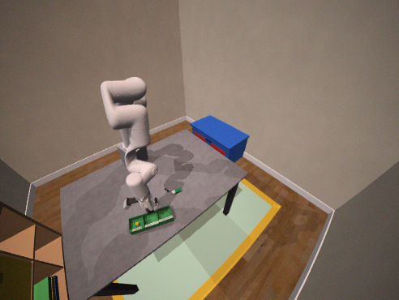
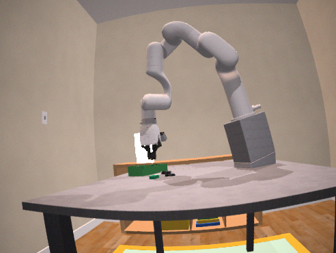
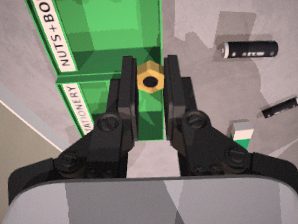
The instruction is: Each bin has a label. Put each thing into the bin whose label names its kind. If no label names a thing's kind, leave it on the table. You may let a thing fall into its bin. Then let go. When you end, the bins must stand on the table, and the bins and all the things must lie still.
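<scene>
A yellow hex nut (image 3: pixel 141 80) is held between the gripper's (image 1: pixel 150 212) (image 2: pixel 152 158) (image 3: pixel 151 82) fingers above joined green bins (image 1: pixel 152 228) (image 2: pixel 147 170) (image 3: pixel 86 79), a small yellow thing (image 1: pixel 137 223) sits in an end bin, and two black batteries (image 1: pixel 166 189) (image 2: pixel 169 174) (image 3: pixel 250 49) lie flat near a green-and-white block (image 1: pixel 177 190) (image 2: pixel 154 177) (image 3: pixel 242 135) on the table (image 1: pixel 93 219) (image 2: pixel 113 196) (image 3: pixel 200 90).

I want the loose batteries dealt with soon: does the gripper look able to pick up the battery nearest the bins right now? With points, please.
Probably not: the gripper (image 1: pixel 150 212) (image 2: pixel 152 158) (image 3: pixel 150 74) is shut on a brass nut (image 3: pixel 144 70), though nothing appears to cover the battery (image 3: pixel 250 49).
</scene>
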### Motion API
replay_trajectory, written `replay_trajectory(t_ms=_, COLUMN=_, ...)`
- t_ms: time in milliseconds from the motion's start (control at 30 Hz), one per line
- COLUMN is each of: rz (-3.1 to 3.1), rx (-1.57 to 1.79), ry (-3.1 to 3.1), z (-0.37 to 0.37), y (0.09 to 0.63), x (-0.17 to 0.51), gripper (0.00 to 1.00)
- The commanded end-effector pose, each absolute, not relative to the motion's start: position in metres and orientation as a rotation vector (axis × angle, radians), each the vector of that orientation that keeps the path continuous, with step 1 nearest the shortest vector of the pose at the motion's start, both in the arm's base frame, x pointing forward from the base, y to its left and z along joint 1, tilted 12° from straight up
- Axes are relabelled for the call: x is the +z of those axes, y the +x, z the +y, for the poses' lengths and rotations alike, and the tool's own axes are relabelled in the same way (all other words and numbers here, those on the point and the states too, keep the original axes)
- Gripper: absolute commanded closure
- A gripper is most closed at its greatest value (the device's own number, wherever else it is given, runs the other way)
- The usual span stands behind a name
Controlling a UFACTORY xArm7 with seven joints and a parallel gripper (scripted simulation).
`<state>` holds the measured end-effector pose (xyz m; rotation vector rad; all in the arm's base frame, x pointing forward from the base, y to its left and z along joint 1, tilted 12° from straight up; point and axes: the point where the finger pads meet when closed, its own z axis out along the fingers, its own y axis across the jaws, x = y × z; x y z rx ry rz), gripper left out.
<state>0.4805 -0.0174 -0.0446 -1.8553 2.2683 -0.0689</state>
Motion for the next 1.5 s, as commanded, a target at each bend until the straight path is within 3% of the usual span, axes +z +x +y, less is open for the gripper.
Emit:
replay_trajectory(t_ms=0, rz=2.229, rx=-0.059, ry=-1.895, z=-0.034, y=0.499, x=-0.044, gripper=1.0)
replay_trajectory(t_ms=1467, rz=2.229, rx=-0.059, ry=-1.895, z=-0.037, y=0.514, x=-0.085, gripper=1.0)
